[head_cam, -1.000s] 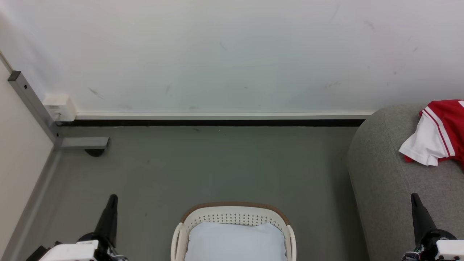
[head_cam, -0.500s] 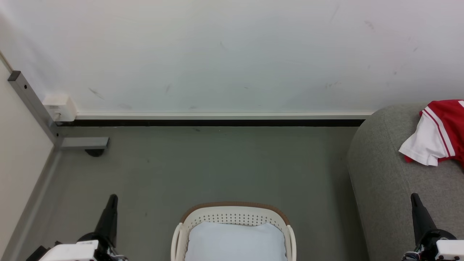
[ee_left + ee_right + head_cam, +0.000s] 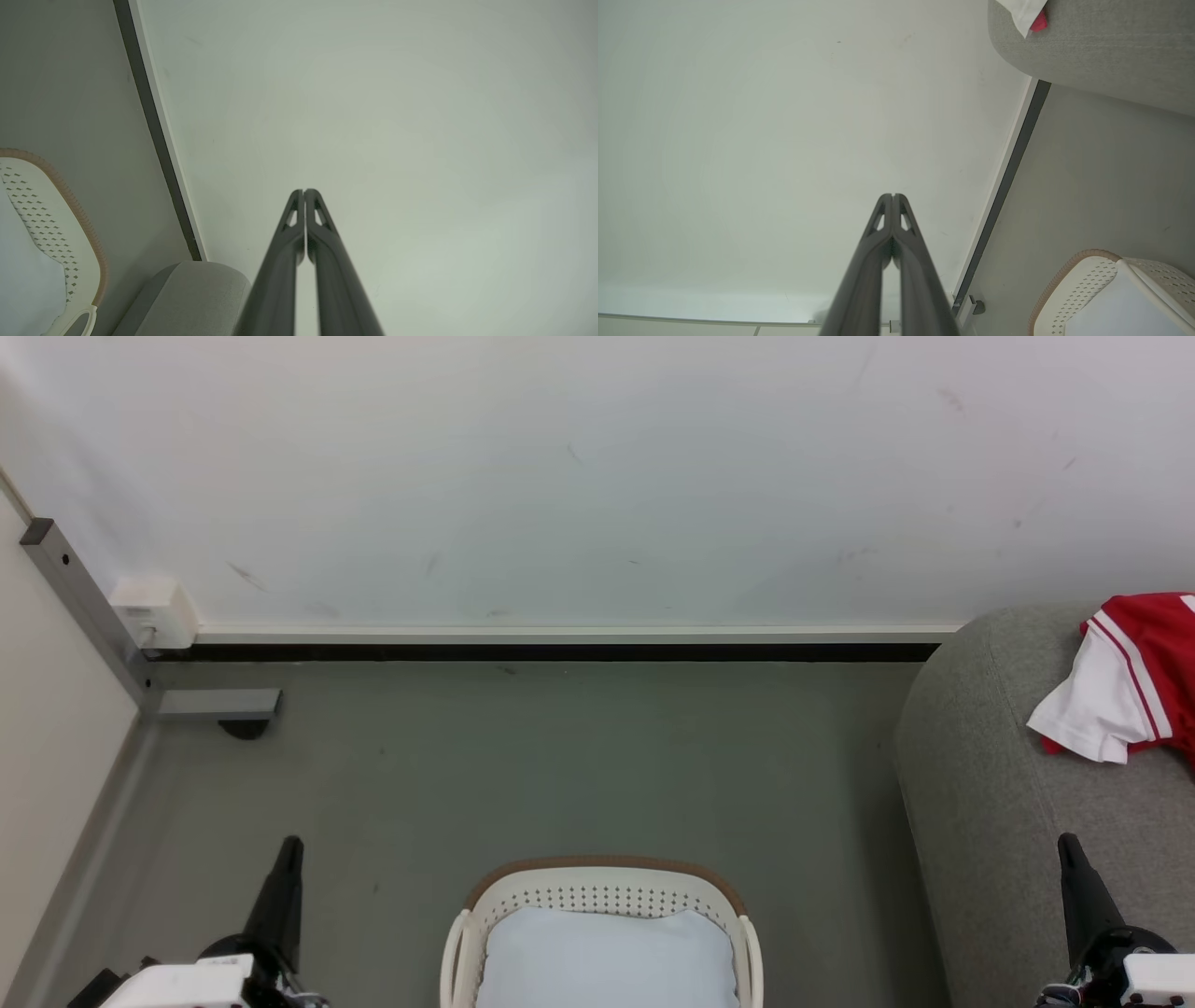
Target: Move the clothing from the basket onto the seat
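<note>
Sofa [image 3: 990,784]: light grey, off to the right of the basket [image 3: 607,866], floor [image 3: 560,756] between
Basket: cream, brown rim, pale blue-white cloth [image 3: 607,957] inside
Jersey [image 3: 1134,681]: red-white, crumpled on the sofa, beyond the basket and to its right
Left gripper [image 3: 290,847]: left of basket, fingers together, empty
Right gripper [image 3: 1066,845]: right of basket, also pinched together, empty

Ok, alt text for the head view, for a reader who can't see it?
A red and white jersey lies on the grey sofa at the right; the basket at bottom centre holds a pale cloth. The left gripper and right gripper point up from the lower corners, shut and empty, the left over the floor, the right over the sofa.
</note>
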Controlling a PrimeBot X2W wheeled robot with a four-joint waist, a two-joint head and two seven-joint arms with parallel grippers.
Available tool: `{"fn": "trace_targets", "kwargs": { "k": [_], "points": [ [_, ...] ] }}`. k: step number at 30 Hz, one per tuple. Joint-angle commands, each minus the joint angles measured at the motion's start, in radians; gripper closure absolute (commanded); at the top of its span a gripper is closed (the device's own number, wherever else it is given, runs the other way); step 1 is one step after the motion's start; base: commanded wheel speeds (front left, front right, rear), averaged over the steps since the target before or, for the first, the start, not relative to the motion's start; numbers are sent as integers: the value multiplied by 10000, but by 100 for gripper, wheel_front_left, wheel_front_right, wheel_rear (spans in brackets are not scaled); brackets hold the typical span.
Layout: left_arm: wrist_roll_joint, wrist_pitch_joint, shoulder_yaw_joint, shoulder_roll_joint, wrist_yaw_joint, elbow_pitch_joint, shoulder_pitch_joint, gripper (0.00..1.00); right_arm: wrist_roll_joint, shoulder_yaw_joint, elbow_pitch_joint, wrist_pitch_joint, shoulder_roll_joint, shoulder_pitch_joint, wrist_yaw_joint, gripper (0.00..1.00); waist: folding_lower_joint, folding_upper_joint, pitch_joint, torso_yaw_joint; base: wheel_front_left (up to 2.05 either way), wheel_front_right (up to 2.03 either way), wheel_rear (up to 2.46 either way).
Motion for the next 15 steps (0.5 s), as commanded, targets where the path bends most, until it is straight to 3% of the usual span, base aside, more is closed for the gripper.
{"fn": "trace_targets", "kwargs": {
  "k": [1, 15],
  "points": [
    [-129, 39, 18, 21, -51, -34, -91, 100, 9, -41, -55, 32, -81, -136, -24, 100, 0, -1, 0, 0, 0, 0, 0],
    [-130, 39, 17, 22, -51, -35, -91, 100, 10, -40, -55, 31, -81, -136, -23, 100, 0, -1, 0, 0, 0, 0, 0]
  ]
}}
